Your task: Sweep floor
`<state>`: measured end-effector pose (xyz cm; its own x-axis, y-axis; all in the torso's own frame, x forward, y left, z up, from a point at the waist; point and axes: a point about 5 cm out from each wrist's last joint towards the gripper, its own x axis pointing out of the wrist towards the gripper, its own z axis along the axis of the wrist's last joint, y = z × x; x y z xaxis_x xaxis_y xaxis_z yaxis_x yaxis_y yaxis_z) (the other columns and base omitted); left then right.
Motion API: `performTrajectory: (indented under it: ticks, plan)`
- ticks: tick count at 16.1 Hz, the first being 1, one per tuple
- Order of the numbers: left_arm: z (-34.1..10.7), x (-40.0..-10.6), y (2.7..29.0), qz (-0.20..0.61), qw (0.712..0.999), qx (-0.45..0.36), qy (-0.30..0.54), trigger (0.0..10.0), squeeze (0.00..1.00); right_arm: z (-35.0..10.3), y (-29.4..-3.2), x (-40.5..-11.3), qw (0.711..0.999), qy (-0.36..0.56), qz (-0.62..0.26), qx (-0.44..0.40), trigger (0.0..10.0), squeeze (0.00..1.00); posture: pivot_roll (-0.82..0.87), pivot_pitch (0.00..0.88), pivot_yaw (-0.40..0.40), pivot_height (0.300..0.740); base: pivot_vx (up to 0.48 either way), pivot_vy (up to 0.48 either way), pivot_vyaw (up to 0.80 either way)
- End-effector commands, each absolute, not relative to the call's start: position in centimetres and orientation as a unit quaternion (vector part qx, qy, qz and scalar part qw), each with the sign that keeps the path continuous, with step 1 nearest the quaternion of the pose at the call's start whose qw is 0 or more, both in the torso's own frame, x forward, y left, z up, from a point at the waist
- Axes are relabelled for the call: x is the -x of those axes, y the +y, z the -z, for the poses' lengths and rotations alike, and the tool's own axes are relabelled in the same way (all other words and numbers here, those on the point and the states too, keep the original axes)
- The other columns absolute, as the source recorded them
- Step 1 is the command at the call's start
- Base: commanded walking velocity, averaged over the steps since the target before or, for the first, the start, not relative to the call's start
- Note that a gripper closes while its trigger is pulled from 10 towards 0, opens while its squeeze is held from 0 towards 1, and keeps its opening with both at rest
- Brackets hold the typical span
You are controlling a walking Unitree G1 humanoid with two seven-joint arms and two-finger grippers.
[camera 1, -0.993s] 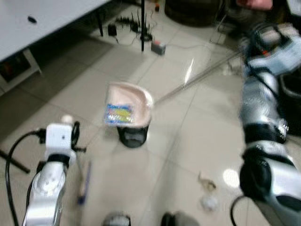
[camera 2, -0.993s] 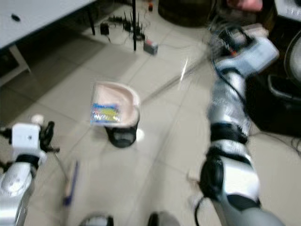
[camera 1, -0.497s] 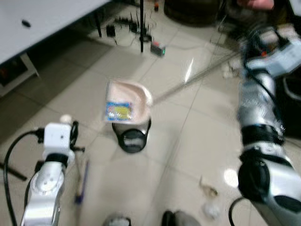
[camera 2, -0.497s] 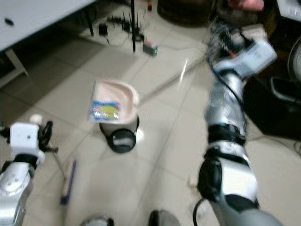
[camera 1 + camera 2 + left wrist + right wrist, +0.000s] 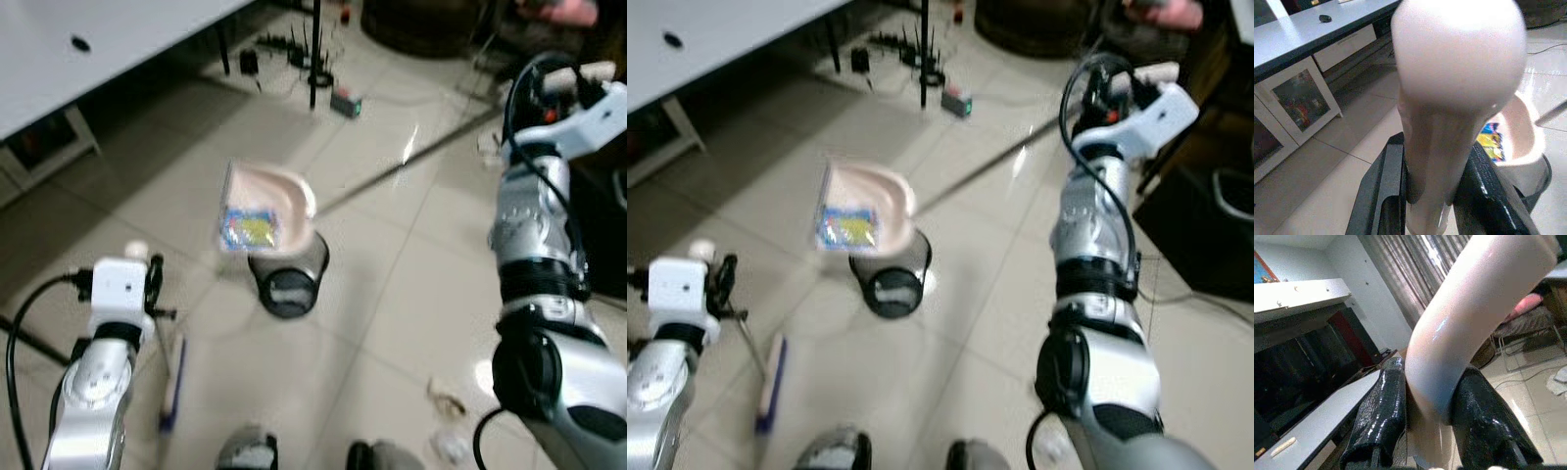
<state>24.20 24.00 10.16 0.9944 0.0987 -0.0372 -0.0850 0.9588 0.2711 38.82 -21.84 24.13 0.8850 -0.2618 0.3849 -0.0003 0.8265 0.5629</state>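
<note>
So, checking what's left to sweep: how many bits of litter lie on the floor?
2: a brownish scrap and a white crumpled wad, both by the robot's right leg. Others may be hidden.

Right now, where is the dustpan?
In the left eye view the pink dustpan hangs centre-left, tipped above the black bin, its long handle running up to the right gripper.

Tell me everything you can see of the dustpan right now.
The dustpan is pale pink plastic, tipped over the black mesh bin with its scoop facing the camera. A colourful wrapper lies inside it. Its long thin handle slants up to the right gripper, whose jaws clamp the pink grip.
</note>
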Motion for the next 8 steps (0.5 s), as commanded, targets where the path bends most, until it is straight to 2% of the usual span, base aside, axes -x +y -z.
performTrajectory:
  ticks: [1,8]
  plan:
    - [-10.63,-24.22,23.73,-0.041,0.989,-0.143,0.015,10.0,0.00,-25.33,-22.52,-38.50,0.915,-0.262,0.079,-0.296,10.0,0.00,0.15,0.131,-0.022,0.740,0.000,0.000,0.00]
    - [-10.63,-25.04,22.81,-0.014,0.989,-0.147,0.014,10.0,0.00,-25.77,-22.59,-38.21,0.914,-0.282,0.085,-0.278,10.0,0.00,0.13,0.138,-0.006,0.740,0.000,0.000,0.00]
